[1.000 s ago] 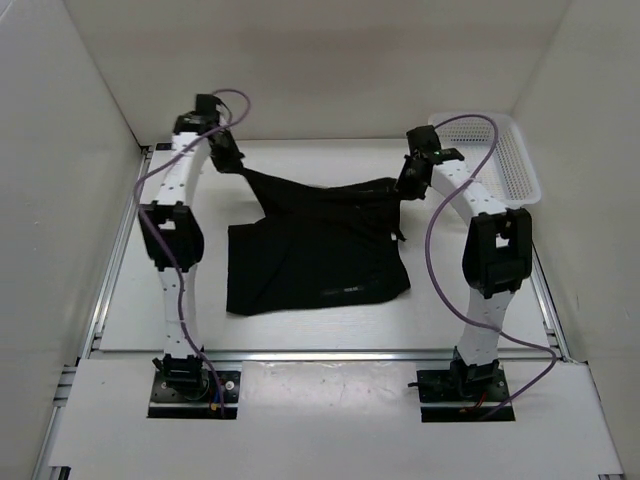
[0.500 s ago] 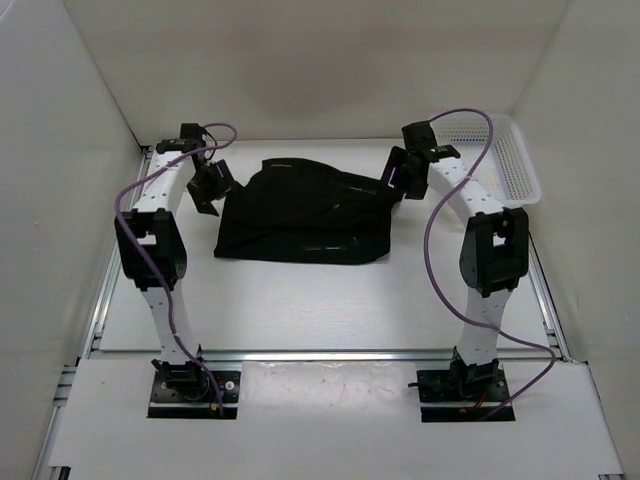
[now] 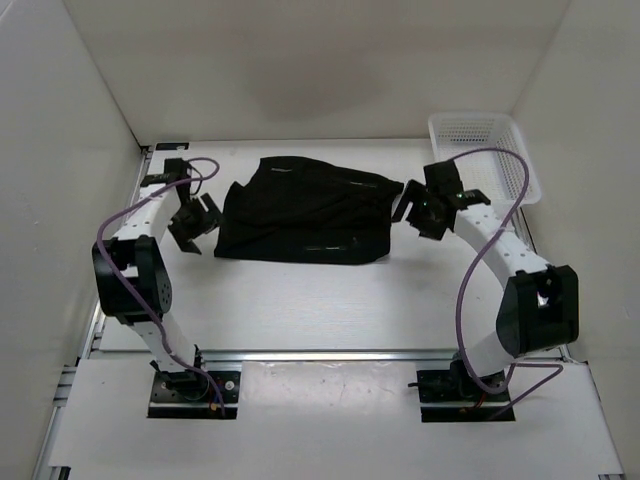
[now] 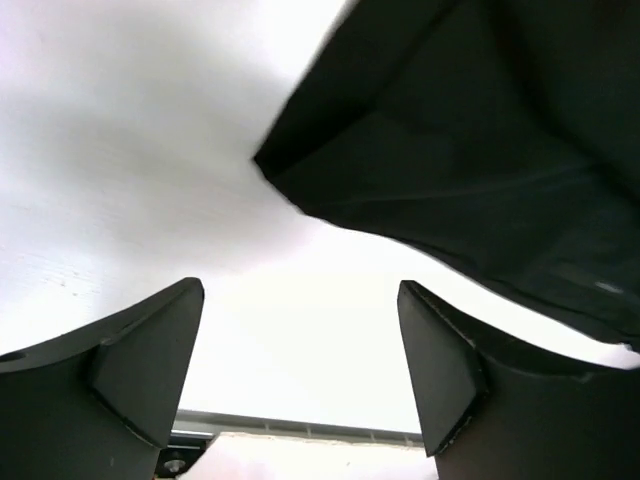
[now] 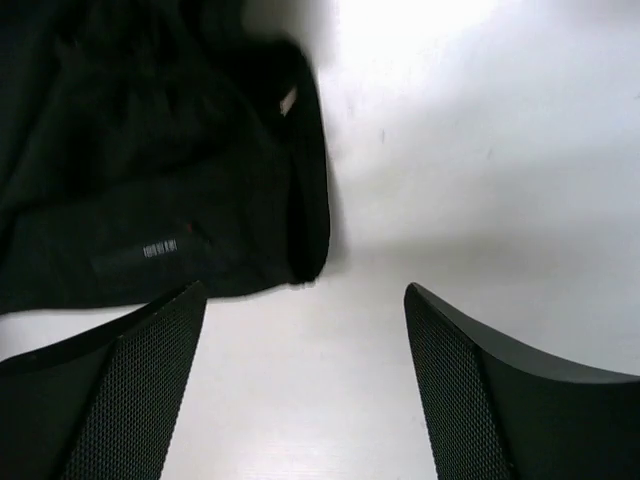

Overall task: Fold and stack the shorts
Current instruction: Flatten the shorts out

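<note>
Left gripper [image 3: 193, 222]: jaws wide apart, nothing between them. In the left wrist view, only bare table shows in the gap. Right gripper [image 3: 420, 210]: same, jaws spread and gripping nothing.

The shorts [image 3: 305, 210] lie flat on the table [image 3: 300, 300] between the two grippers, toward the far half. They're a rumpled, partly folded slab, not a neat rectangle. The long axis runs left-right, roughly from one gripper to the other.

From the left jaws, the near-left corner of the shorts [image 4: 480, 150] sits ahead and off to the right, apart from the fingers. From the right jaws, the right edge of the shorts [image 5: 150, 150] sits ahead and to the left, also apart.

In the top view the right gripper is just beside the far-right corner. The left one has a little more white showing to its edge. We judge the right arm marginally nearer, and each arm serves its own end.

White mesh basket [image 3: 495, 135] sits at the far right corner, behind the right gripper and apart from the shorts. We see nothing in it; its near part is hidden by the right arm and cable.
</note>
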You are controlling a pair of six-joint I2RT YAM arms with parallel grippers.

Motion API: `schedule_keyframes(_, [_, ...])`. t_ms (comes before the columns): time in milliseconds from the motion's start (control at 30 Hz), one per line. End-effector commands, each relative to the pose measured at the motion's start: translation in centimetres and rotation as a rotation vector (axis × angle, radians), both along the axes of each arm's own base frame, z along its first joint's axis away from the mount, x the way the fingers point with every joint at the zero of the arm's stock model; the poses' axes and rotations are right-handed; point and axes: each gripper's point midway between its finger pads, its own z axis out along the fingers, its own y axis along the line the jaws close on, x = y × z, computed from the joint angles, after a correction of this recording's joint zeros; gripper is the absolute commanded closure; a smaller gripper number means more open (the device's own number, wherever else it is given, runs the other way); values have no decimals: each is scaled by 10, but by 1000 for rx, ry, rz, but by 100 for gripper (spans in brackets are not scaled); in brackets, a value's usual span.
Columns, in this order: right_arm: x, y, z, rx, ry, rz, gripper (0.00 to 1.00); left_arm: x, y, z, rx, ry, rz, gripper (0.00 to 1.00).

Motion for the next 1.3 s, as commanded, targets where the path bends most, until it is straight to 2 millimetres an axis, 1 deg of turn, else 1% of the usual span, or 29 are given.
schedule_keyframes(0, [-20, 34, -20, 218, 63, 49, 15, -8, -12, -41, -56, 54, -1, 8])
schedule_keyframes(67, [-31, 41, -38, 272, 116, 41, 15, -6, -14, -53, -67, 60, -3, 8])
schedule_keyframes(233, [-29, 57, -59, 325, 152, 45, 15, -5, -14, -84, -72, 122, 8, 13])
schedule_keyframes(300, [-22, 64, -65, 324, 156, 57, 17, 8, -14, -82, -71, 103, 8, 17])
schedule_keyframes(367, [-12, 60, -71, 293, 151, 34, 19, 14, -14, -85, -71, 106, 8, 27])
schedule_keyframes(400, [-8, 62, -81, 288, 167, 31, 25, 22, -14, -82, -72, 88, 16, 33])
schedule_keyframes(433, [1, 64, -78, 291, 157, 33, 29, 26, -13, -82, -72, 84, 16, 44])
schedule_keyframes(467, [1, 70, -87, 297, 188, 35, 35, 29, -15, -84, -81, 86, 14, 79])
schedule_keyframes(500, [4, 73, -88, 305, 192, 41, 54, 39, -16, -79, -91, 65, 11, 90])
schedule_keyframes(533, [7, 78, -88, 305, 191, 50, 65, 44, -16, -75, -92, 49, 19, 90])
schedule_keyframes(567, [17, 81, -83, 310, 174, 53, 79, 46, -21, -74, -118, 56, 13, 90])
schedule_keyframes(600, [23, 81, -76, 305, 158, 50, 100, 55, -20, -65, -117, 31, 12, 90])
schedule_keyframes(667, [33, 74, -63, 272, 145, 28, 100, 63, -17, -52, -103, 12, 14, 90])
schedule_keyframes(700, [43, 76, -43, 279, 100, 42, 100, 65, -17, -33, -102, -11, 13, 90])
schedule_keyframes(733, [47, 68, -31, 266, 73, 35, 100, 77, -15, -11, -90, -63, 13, 90])
schedule_keyframes(767, [52, 61, -7, 273, 18, 34, 100, 80, -10, 4, -85, -92, 14, 90])
schedule_keyframes(833, [53, 48, 33, 244, -71, 38, 100, 84, -6, 49, -78, -173, 11, 90])
schedule_keyframes(867, [51, 42, 42, 237, -88, 40, 100, 83, -6, 63, -76, -196, 10, 90])
schedule_keyframes(900, [47, 38, 50, 219, -106, 41, 100, 79, -5, 83, -69, -238, -3, 90])
schedule_keyframes(933, [42, 36, 59, 214, -123, 53, 100, 75, -7, 89, -78, -251, -8, 90])
schedule_keyframes(1000, [19, 27, 58, 186, -119, 63, 100, 55, -17, 102, -101, -264, -26, 90])
schedule_keyframes(1033, [4, 24, 65, 189, -133, 65, 100, 46, -20, 99, -100, -253, -43, 90])
schedule_keyframes(1067, [-8, 19, 58, 176, -115, 55, 100, 25, -23, 78, -113, -183, -43, 90])
schedule_keyframes(1100, [-31, 16, 29, 156, -50, 66, 100, 15, -27, 70, -115, -172, -51, 90])
schedule_keyframes(1133, [-47, 13, 31, 152, -70, 70, 100, 1, -31, 72, -115, -183, -63, 90])
schedule_keyframes(1167, [-62, 7, 18, 138, -43, 63, 100, -27, -32, 41, -124, -94, -46, 90])
schedule_keyframes(1200, [-77, 8, 8, 139, -22, 70, 100, -41, -35, 32, -140, -70, -35, 90])
schedule_keyframes(1233, [-108, 7, -13, 138, 23, 76, 100, -55, -39, 29, -141, -75, -46, 90])
schedule_keyframes(1267, [-124, 4, -24, 127, 52, 74, 100, -79, -42, 7, -163, -7, -34, 90])
